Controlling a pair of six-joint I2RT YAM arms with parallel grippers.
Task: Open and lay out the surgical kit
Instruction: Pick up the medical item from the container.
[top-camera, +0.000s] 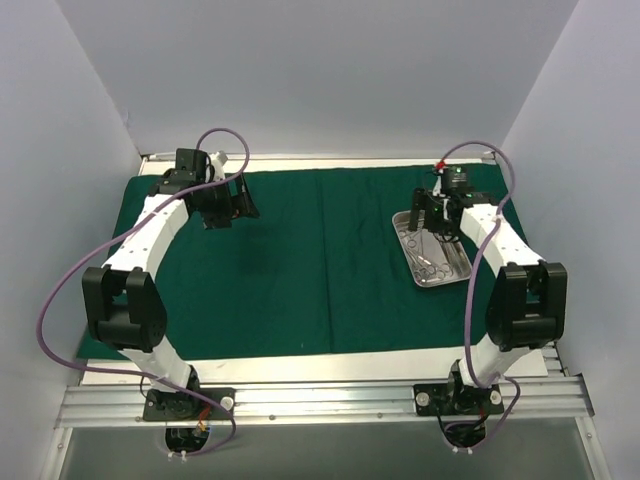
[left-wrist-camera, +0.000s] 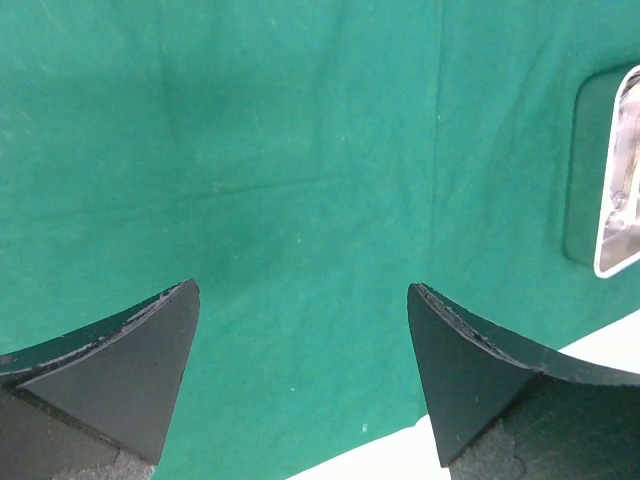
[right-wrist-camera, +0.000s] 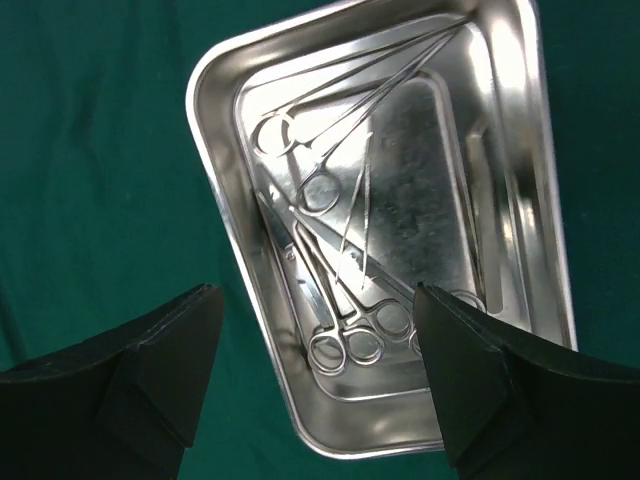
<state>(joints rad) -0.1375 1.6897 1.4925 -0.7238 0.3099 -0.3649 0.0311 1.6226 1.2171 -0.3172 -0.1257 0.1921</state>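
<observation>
The dark green drape (top-camera: 310, 265) lies spread flat over the table. The shiny steel tray (top-camera: 431, 249) sits on its right part and holds several silver ring-handled instruments (right-wrist-camera: 345, 215). My right gripper (top-camera: 432, 222) hovers open and empty over the tray's far end; in the right wrist view (right-wrist-camera: 318, 310) its fingers straddle the tray (right-wrist-camera: 215, 90) rim above the ring handles. My left gripper (top-camera: 222, 212) is open and empty above the drape's far left part; the left wrist view (left-wrist-camera: 303, 300) shows bare drape (left-wrist-camera: 300, 150) between its fingers and the tray's edge (left-wrist-camera: 620, 200) at the right.
White table surface (top-camera: 330, 368) shows along the drape's near edge and in the left wrist view (left-wrist-camera: 600, 345). Grey walls close in on the left, right and back. A metal rail (top-camera: 320, 405) carries both arm bases at the near edge.
</observation>
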